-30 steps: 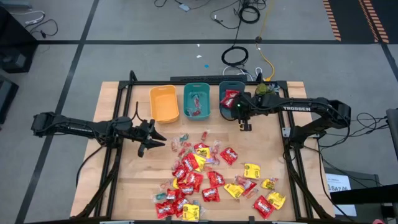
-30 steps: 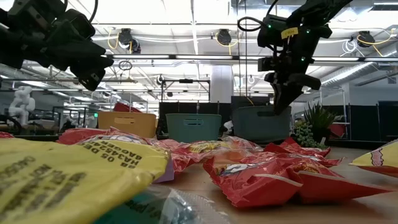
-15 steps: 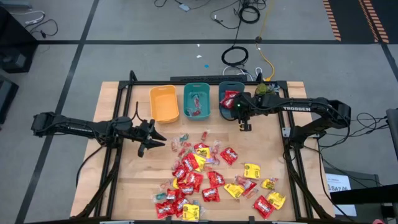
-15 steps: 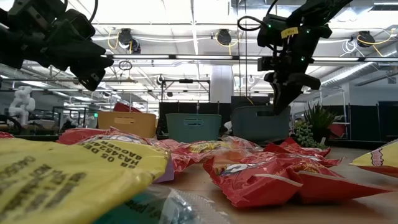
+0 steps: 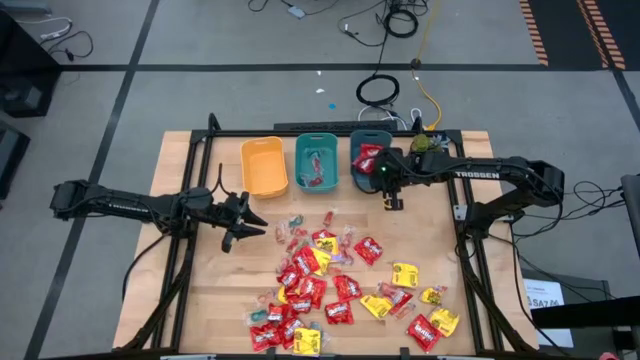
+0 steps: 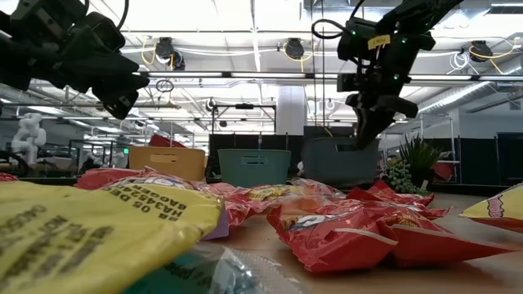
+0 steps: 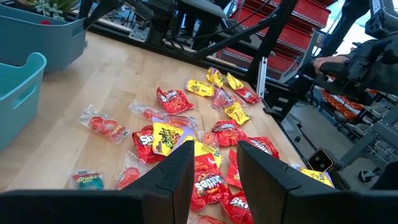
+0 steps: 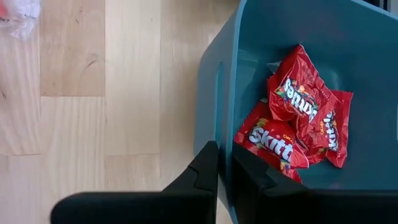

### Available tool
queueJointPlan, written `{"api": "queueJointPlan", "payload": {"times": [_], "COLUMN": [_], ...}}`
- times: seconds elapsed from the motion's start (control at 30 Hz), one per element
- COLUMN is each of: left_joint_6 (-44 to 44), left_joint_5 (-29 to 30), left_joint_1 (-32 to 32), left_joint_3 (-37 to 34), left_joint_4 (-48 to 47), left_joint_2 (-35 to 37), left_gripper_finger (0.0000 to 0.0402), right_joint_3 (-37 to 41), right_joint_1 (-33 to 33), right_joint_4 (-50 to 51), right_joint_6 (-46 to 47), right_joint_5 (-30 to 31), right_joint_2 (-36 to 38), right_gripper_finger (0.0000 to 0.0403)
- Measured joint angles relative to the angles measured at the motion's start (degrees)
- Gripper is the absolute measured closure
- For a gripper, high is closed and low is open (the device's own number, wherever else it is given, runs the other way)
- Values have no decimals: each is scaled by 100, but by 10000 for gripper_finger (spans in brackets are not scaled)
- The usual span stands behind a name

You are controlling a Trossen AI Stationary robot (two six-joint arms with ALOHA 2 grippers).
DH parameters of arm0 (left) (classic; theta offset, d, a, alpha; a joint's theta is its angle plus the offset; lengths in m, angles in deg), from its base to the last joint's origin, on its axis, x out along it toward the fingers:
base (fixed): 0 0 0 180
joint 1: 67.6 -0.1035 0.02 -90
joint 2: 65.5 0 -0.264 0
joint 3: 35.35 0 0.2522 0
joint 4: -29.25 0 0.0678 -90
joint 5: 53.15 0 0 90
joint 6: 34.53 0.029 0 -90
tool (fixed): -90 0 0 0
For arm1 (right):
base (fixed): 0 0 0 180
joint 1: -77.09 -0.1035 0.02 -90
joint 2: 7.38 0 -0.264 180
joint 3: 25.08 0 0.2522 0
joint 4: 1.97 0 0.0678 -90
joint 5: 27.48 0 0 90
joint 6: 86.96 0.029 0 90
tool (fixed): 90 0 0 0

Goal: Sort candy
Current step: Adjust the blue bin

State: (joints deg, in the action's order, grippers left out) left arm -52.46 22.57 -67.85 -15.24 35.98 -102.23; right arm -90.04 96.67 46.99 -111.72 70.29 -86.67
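Many candy packets (image 5: 340,285), red, yellow and clear-wrapped, lie scattered on the near middle of the wooden table. At the far edge stand a yellow bin (image 5: 264,166), a teal bin (image 5: 316,163) and a dark teal bin (image 5: 372,158) with red packets (image 8: 292,124) inside. My right gripper (image 5: 388,190) is shut on the dark teal bin's near wall. My left gripper (image 5: 243,222) hovers open at the table's left, above the wood, pointing toward the candy (image 7: 186,149), with nothing between its fingers (image 7: 180,174). My right gripper pinches the dark teal bin's near wall at its rim (image 8: 222,134), toward the bin's right corner. One finger (image 8: 249,174) is inside the bin and one (image 8: 202,171) is outside. The fingers slant down from above and the right. The bin sits upright.
A small green plant (image 5: 422,143) stands just right of the dark teal bin. The teal bin holds a few pieces (image 5: 318,172). Bare wood lies between the bins and the candy pile and along the table's left side (image 5: 190,270).
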Motion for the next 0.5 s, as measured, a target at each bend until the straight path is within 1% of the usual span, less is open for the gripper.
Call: {"api": "queueJointPlan", "payload": {"times": [0.5], "left_joint_6": [6], "left_joint_5": [-1], "left_joint_1": [0], "left_joint_3": [0], "left_joint_4": [0], "left_joint_2": [1], "left_gripper_finger": [272], "right_joint_3": [-2], "right_joint_1": [1], "right_joint_4": [-4], "right_joint_6": [-145], "right_joint_5": [-3], "right_joint_2": [0], "right_gripper_finger": [382]}}
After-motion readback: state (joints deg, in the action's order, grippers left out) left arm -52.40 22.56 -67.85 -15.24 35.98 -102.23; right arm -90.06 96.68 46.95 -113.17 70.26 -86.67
